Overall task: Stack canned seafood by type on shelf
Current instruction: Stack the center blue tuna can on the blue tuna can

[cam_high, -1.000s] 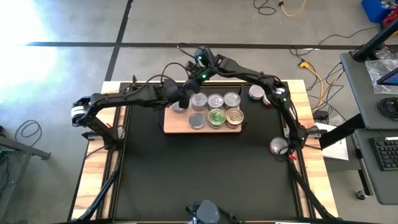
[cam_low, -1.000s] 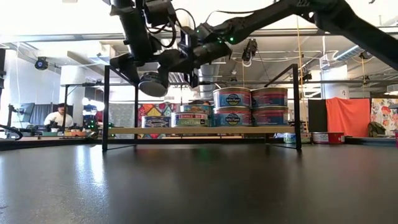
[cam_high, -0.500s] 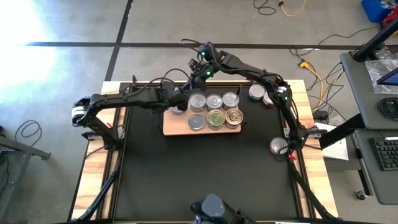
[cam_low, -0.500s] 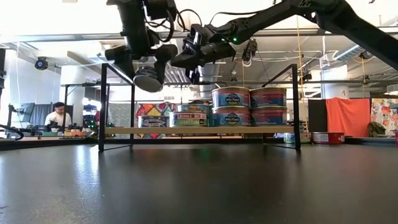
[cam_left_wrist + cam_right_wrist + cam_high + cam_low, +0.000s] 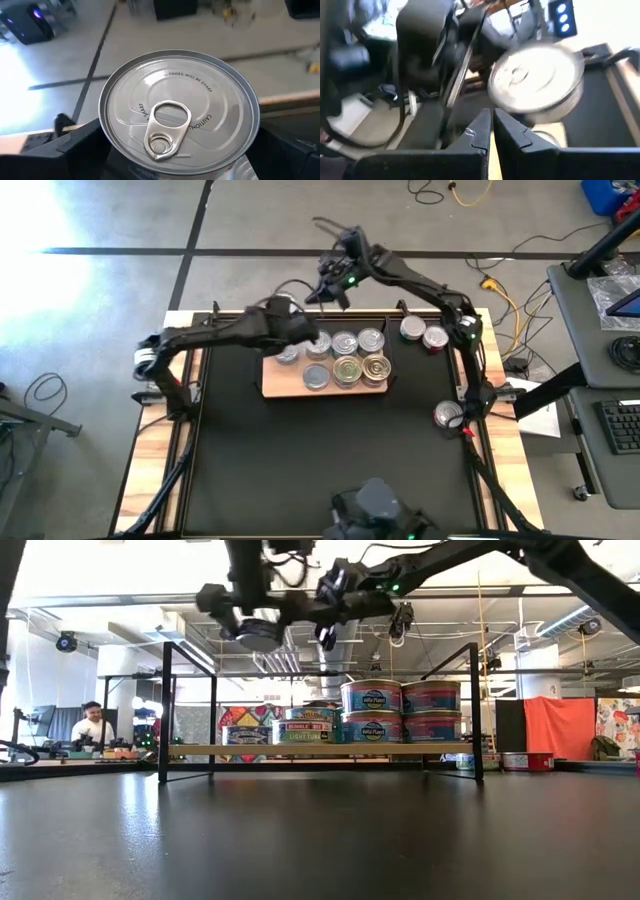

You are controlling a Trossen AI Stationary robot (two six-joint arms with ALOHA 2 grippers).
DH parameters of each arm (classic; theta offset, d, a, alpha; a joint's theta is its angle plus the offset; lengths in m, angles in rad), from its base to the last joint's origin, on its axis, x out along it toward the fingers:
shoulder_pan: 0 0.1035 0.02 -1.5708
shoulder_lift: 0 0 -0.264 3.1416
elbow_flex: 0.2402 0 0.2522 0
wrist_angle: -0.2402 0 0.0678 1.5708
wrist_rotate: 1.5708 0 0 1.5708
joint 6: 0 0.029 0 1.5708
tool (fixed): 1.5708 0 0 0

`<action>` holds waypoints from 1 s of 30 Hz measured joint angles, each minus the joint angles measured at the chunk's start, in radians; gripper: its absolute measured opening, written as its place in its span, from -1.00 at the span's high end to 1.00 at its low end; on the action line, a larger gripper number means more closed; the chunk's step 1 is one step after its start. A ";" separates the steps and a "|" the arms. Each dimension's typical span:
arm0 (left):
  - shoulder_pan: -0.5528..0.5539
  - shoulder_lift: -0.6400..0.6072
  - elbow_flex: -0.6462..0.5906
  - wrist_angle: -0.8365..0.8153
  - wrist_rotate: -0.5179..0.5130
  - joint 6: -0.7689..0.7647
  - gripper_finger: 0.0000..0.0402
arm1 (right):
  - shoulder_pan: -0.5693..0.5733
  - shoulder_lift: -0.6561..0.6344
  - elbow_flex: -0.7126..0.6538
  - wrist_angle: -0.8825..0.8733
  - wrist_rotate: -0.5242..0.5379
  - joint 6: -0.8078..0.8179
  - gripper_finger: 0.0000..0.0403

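L gripper (image 5: 258, 630) holds one tin (image 5: 179, 120) in the air over the shelf's (image 5: 325, 386) left end, fingers spread wide round its sides, pull-tab lid facing the wrist cam. R gripper (image 5: 328, 284) hovers beyond the shelf's back edge, fingers closed, empty.

Handling, my read: tin is rigid, prob fairly heavy for its size, smooth metal wall so slippery; best held across the side wall, below the rim, kept level. Won't crush, but stacked tins could slide if nudged.

Shelf sits near the counter's back edge w/ tins in two rows, some stacked two high. Loose tins (image 5: 423, 334) by the back right corner, one (image 5: 447, 415) at the right edge. Black mat (image 5: 330, 450) covers the counter, slightly glossy. Room behind: open lab; person seated far off (image 5: 93, 726).
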 joint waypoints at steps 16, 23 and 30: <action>-0.075 0.483 0.762 -0.495 -0.190 -0.444 -0.86 | -0.136 -0.181 -0.013 -0.145 0.002 -0.125 0.94; -0.097 0.451 0.652 -0.546 -0.176 -0.841 -0.86 | -0.103 -0.303 -0.109 -0.172 0.057 -0.125 0.94; -0.140 0.445 0.528 -0.515 -0.161 -1.044 -0.86 | -0.054 -0.467 -0.259 -0.229 0.158 -0.097 0.94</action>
